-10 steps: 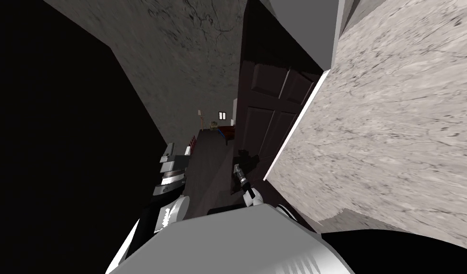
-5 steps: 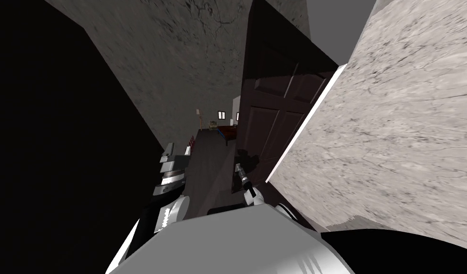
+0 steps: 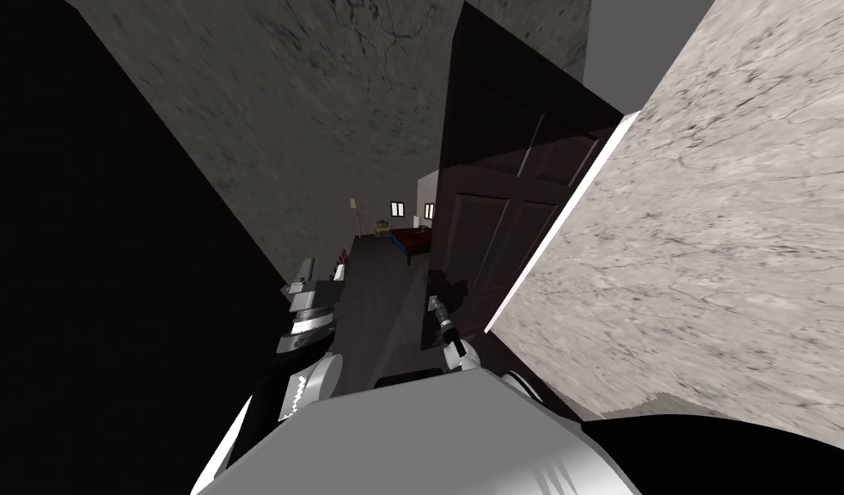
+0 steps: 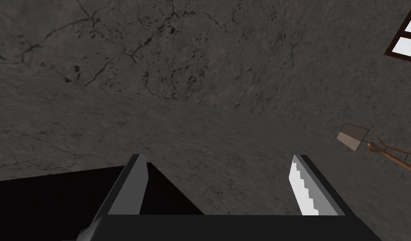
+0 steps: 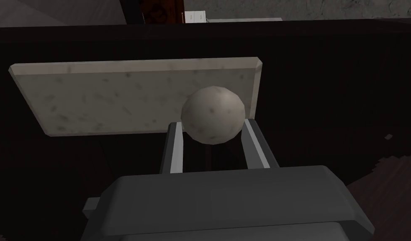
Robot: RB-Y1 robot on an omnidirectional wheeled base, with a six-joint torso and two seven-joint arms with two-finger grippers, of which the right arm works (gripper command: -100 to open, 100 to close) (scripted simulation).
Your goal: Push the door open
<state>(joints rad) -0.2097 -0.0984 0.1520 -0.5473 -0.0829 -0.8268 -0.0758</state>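
Door: the dark panelled door (image 3: 498,215) stands right of centre, between the grey cracked wall (image 3: 326,112) on the left and the pale marbled wall (image 3: 712,258) on the right. It is ajar, and a gap shows along its left edge.
Knob: a pale, speckled round knob (image 5: 212,115) sits on a pale speckled plate (image 5: 116,96) fixed to the dark door face, low and near the door's left edge.
Right gripper: the right gripper (image 5: 213,123) is clenched on the knob. Its two thin fingers (image 5: 174,146) press the ball's sides, one on each. From above, it (image 3: 435,288) reaches forward to the near lower part of the door.
Left gripper: the left gripper (image 4: 218,156) is released, its fingers wide apart with nothing between them. It (image 3: 305,275) is held up on the left, close to the grey wall and well apart from the door.
Through the gap: dark floor (image 3: 377,292) runs away to a far room with a reddish table (image 3: 412,238), a floor lamp (image 3: 355,215) and small bright windows (image 3: 399,208).
Right wall edge: a white strip (image 3: 558,232) runs along the marbled wall where it meets the door.
Far left: a black area (image 3: 85,258) lies beyond the grey wall's edge.
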